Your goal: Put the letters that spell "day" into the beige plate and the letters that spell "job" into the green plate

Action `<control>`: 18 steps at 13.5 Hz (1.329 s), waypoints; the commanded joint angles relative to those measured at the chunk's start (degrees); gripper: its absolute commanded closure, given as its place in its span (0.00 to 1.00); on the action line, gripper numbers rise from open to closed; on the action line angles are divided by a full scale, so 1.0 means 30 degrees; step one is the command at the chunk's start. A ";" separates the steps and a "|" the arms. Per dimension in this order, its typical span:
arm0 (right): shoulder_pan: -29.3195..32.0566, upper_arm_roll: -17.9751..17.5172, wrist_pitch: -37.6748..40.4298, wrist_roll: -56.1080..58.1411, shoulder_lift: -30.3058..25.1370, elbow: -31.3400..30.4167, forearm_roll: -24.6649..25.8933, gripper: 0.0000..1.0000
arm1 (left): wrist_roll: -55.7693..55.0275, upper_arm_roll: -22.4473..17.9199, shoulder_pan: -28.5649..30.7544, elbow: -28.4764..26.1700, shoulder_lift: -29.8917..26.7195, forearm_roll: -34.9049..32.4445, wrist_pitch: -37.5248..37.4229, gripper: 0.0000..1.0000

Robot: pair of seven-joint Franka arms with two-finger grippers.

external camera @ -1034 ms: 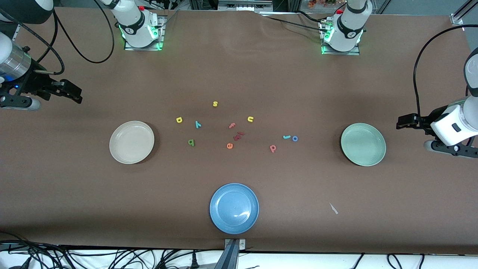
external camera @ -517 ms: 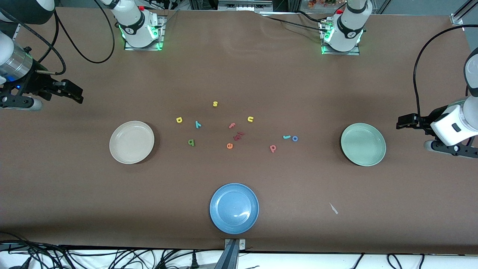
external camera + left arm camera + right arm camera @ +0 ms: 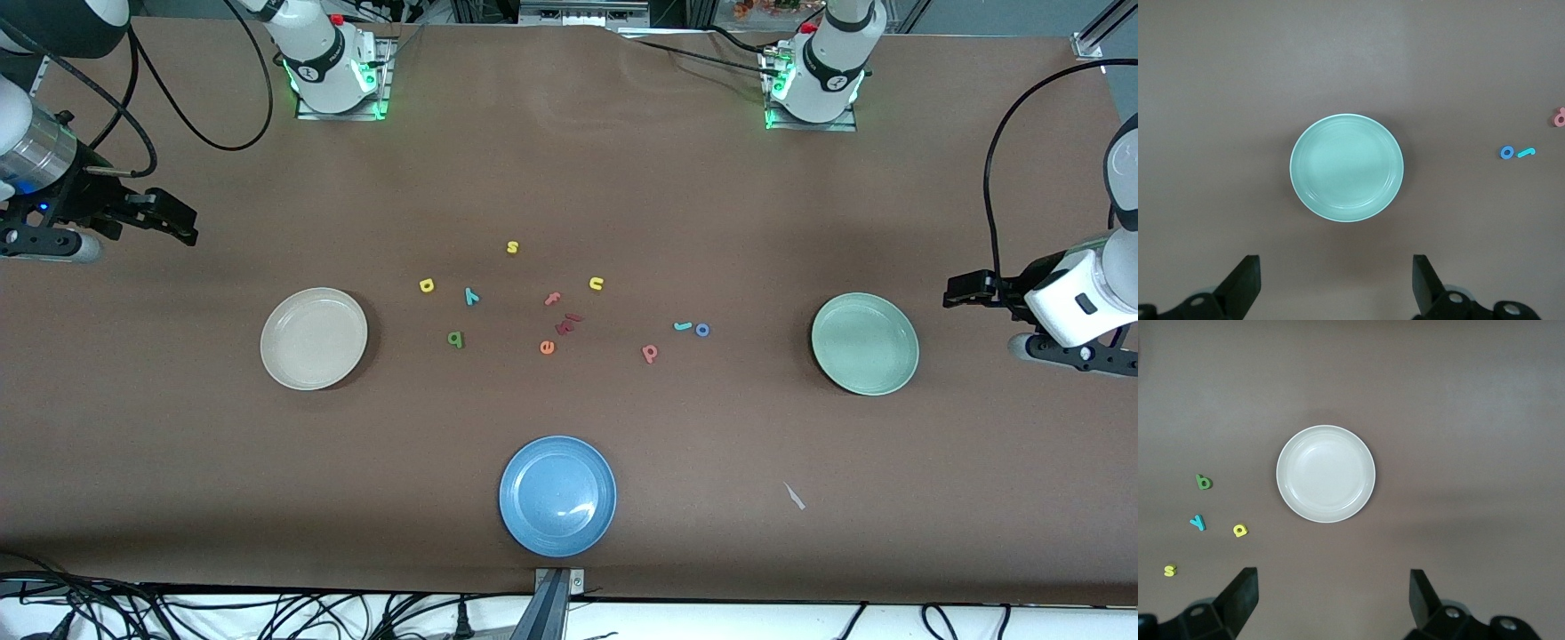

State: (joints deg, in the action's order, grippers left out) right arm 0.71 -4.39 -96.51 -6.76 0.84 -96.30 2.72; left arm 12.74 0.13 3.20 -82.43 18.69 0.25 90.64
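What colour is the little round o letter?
The o is blue, lying beside the teal j. It shows best in the left wrist view.

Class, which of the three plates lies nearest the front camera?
The blue plate: it lies lowest in the front view, below the beige plate and green plate.

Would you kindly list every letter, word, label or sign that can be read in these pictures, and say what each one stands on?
"s": yellow s, on the table.
"u": yellow u, on the table.
"a": yellow a, on the table.
"y": teal y, on the table.
"b": dark green b, on the table.
"f": salmon f, on the table.
"e": orange e, on the table.
"j": teal j, on the table.
"o": blue o, on the table.
"p": salmon-red p, on the table.
Dark red letters: unreadable.
Arm base badges: too small.
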 commanded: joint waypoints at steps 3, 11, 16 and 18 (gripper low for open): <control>0.0056 -0.0002 0.0325 0.0292 0.0189 0.0517 0.0001 0.00 | 0.0413 0.0016 0.0107 0.0173 0.0097 0.0358 -0.0273 0.00; 0.0056 -0.0031 0.0354 0.0349 0.0277 0.0488 0.0000 0.00 | 0.0384 0.0016 0.0107 0.0173 0.0098 0.0358 -0.0273 0.00; 0.0056 -0.0031 0.0355 0.0350 0.0277 0.0488 0.0000 0.00 | 0.0179 0.0016 0.0107 0.0232 0.0069 0.0299 -0.0273 0.00; 0.0056 -0.0031 0.0355 0.0350 0.0277 0.0488 0.0000 0.00 | 0.0120 -0.0013 0.0107 0.0232 0.0069 0.0299 -0.0273 0.00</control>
State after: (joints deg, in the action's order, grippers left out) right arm 0.71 -4.38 -96.44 -6.51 1.04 -96.30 2.72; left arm 12.70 0.13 3.20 -82.43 19.05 0.25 90.64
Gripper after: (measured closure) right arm 0.000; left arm 0.000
